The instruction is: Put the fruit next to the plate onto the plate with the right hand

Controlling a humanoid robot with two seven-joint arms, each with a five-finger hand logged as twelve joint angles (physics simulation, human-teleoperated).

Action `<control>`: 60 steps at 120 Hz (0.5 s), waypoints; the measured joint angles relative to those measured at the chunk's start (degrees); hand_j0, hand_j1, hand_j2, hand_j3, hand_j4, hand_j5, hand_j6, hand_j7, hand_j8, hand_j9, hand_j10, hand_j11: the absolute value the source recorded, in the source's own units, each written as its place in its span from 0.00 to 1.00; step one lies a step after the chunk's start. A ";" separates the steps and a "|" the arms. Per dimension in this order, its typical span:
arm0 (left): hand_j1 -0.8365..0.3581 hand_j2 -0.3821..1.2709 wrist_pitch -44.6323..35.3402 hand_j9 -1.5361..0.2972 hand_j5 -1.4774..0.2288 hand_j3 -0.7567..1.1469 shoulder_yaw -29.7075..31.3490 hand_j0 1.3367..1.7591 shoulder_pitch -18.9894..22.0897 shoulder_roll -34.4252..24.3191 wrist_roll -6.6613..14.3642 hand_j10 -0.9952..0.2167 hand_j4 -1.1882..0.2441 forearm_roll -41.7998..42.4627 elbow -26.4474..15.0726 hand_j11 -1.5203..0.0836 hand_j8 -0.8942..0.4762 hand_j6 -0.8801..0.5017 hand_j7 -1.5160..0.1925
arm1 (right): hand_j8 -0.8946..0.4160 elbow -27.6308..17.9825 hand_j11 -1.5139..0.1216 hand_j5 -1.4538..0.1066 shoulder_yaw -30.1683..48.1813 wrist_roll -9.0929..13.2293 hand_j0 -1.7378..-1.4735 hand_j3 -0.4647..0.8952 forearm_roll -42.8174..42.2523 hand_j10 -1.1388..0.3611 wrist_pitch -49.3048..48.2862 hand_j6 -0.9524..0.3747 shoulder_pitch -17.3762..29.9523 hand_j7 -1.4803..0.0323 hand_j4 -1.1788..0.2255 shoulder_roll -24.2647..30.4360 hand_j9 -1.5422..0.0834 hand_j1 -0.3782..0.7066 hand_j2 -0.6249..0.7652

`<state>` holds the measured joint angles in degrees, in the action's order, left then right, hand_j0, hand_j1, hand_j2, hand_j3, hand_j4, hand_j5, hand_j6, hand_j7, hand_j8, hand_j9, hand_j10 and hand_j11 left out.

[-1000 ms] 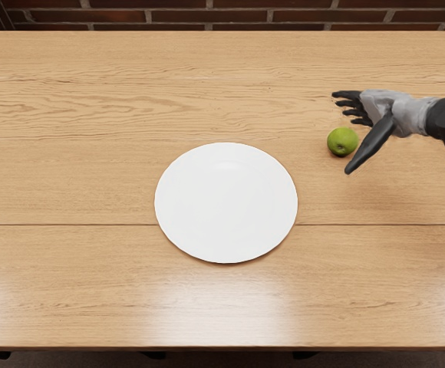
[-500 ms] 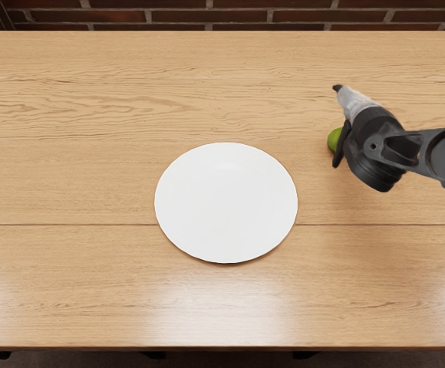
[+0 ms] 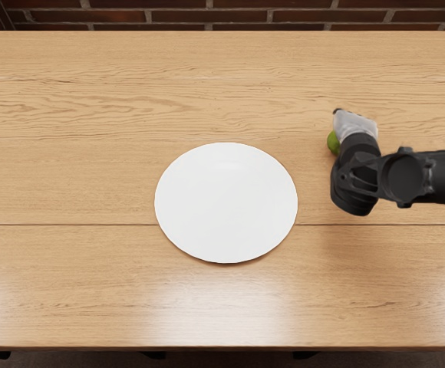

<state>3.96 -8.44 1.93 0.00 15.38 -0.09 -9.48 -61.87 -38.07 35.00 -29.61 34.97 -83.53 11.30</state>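
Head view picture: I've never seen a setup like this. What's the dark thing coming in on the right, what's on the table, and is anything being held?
This is a simulator's render from the robot's head camera, looking down at a slant on a wooden table. The dark thing is the robot's right arm. Its right hand sits over a green fruit, of which only a sliver shows. Whether the hand grips it cannot be seen. A white plate lies in the table's middle, apart from the fruit.
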 joint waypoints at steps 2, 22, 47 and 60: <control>0.98 0.23 0.00 0.83 0.86 0.40 0.00 0.76 0.00 0.00 0.00 0.81 0.82 0.00 0.00 0.94 0.65 0.63 0.88 | 0.59 0.04 0.83 0.83 0.01 0.00 0.30 0.34 0.00 0.68 0.01 0.62 0.07 0.87 0.75 -0.05 0.85 0.16 0.43; 0.98 0.23 0.00 0.83 0.86 0.40 0.00 0.76 0.00 0.00 0.00 0.81 0.82 0.00 -0.01 0.94 0.65 0.63 0.88 | 0.57 0.28 0.77 0.77 0.14 0.00 0.30 0.34 0.10 0.63 0.08 0.57 0.18 0.81 0.70 -1.66 0.79 0.25 0.42; 0.98 0.23 0.00 0.83 0.86 0.40 0.00 0.76 0.00 0.00 0.00 0.81 0.82 0.00 -0.01 0.94 0.65 0.63 0.88 | 0.63 0.36 0.73 0.74 0.14 0.01 0.30 0.34 -0.01 0.67 0.13 0.53 0.40 0.77 0.65 -2.09 0.76 0.29 0.42; 0.98 0.23 0.00 0.83 0.86 0.40 0.00 0.76 0.00 0.00 0.00 0.81 0.82 0.00 0.00 0.94 0.65 0.63 0.88 | 0.62 0.35 0.72 0.72 0.20 0.02 0.30 0.34 -0.08 0.66 0.11 0.51 0.19 0.75 0.64 -2.22 0.74 0.31 0.42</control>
<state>3.96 -8.44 1.93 0.00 15.38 -0.09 -9.47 -61.52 -37.86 35.02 -29.69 35.08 -83.34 9.09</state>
